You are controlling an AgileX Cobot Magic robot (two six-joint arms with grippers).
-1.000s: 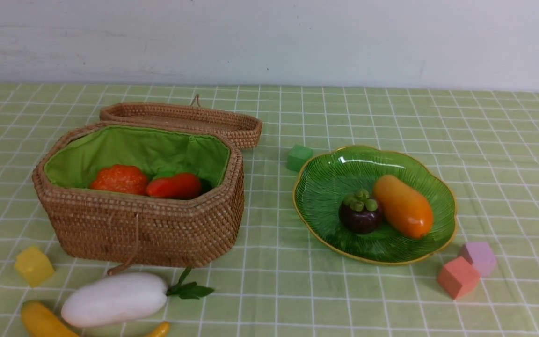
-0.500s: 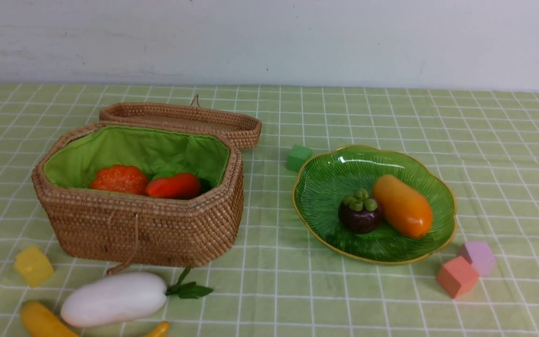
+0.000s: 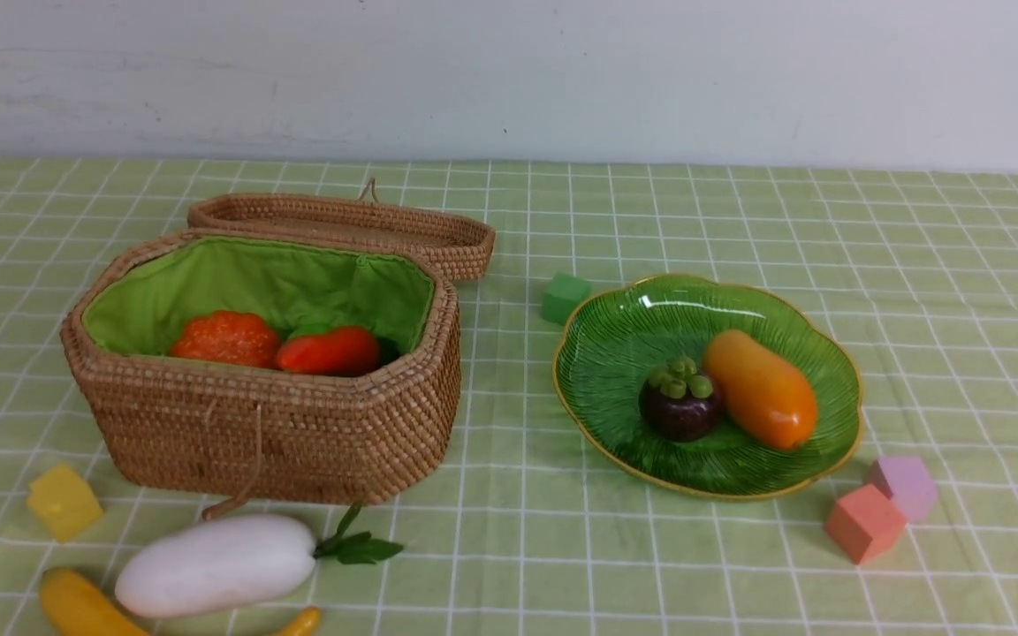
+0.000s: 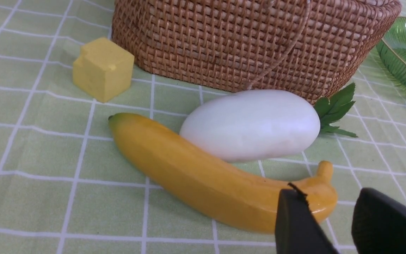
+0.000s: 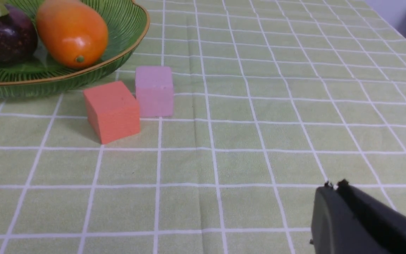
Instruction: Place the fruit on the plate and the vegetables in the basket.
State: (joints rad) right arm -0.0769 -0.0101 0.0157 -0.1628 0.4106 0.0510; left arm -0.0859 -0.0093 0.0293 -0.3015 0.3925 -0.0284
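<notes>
Both claws empty: my left claw (image 4: 330,199) stands apart near the banana (image 4: 203,176), my right claw (image 5: 335,187) pressed together.

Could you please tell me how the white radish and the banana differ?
The radish is white, plump and oval; the banana is yellow, slimmer and curved. The radish has green leaves; the banana has a bare stub. Both lie on the cloth outside the basket.

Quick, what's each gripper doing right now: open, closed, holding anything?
Left gripper: open, holding nothing, close to the banana.
Right gripper: shut, holding nothing.
</notes>
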